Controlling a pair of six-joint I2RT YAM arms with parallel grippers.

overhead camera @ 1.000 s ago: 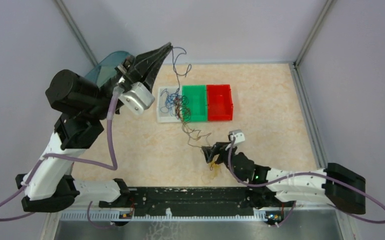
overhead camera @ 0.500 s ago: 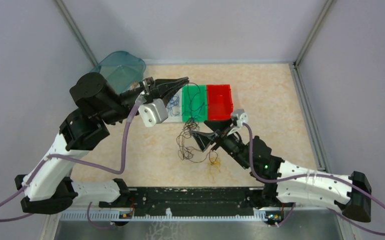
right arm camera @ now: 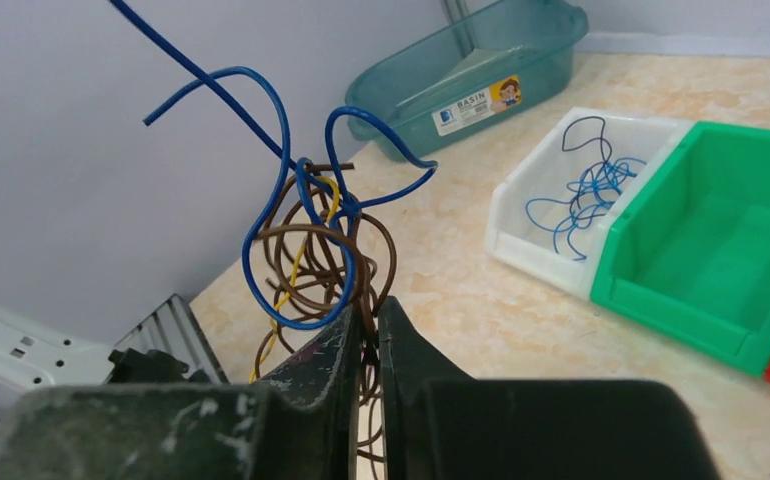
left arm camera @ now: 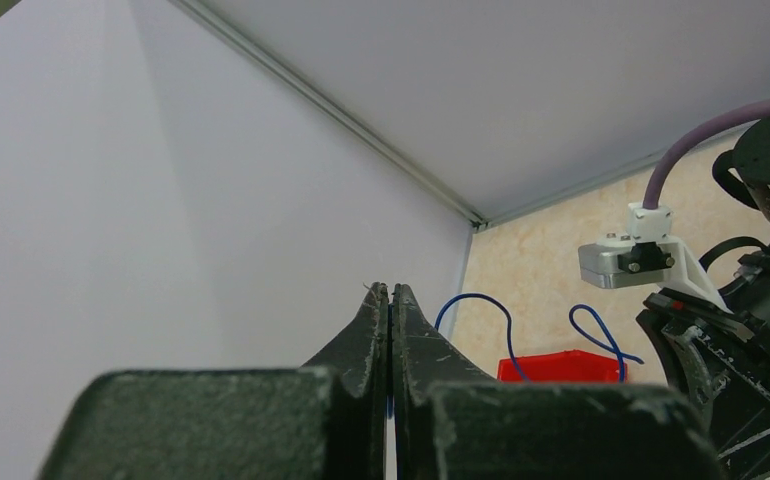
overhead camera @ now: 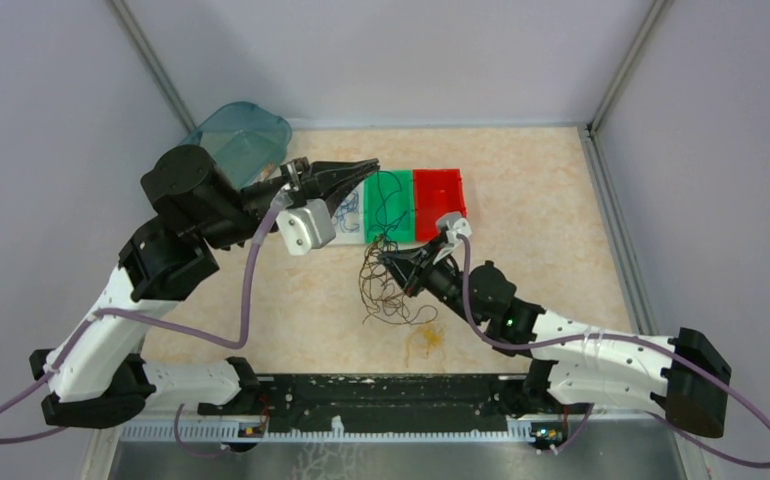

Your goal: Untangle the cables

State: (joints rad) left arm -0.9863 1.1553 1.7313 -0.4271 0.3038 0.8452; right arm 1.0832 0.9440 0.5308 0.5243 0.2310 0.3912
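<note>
The cables (overhead camera: pixel 389 296) form a tangle of brown, blue and yellow strands hanging in the air just in front of the bins. My right gripper (overhead camera: pixel 391 262) is shut on the brown strands (right arm camera: pixel 313 262) of that tangle, and a blue cable (right arm camera: pixel 261 210) and a yellow strand (right arm camera: pixel 301 248) loop through them right above the jaws (right arm camera: pixel 371 305). My left gripper (overhead camera: pixel 372 164) hangs over the green bin, shut on a thin blue cable (left arm camera: pixel 476 302) that runs down to the tangle. One yellow cable (overhead camera: pixel 424 340) lies loose nearer the arm bases.
A white bin (right arm camera: pixel 521 215) holding blue cables (right arm camera: pixel 586 190), a green bin (overhead camera: pixel 393 192) and a red bin (overhead camera: pixel 439 203) stand side by side mid-table. A teal basin (overhead camera: pixel 244 133) sits at the back left. Grey walls close three sides.
My left arm came down a little but is still high over the bins, still holding the blue cable. My right gripper moved up along the tangle and shut on its brown strands.
</note>
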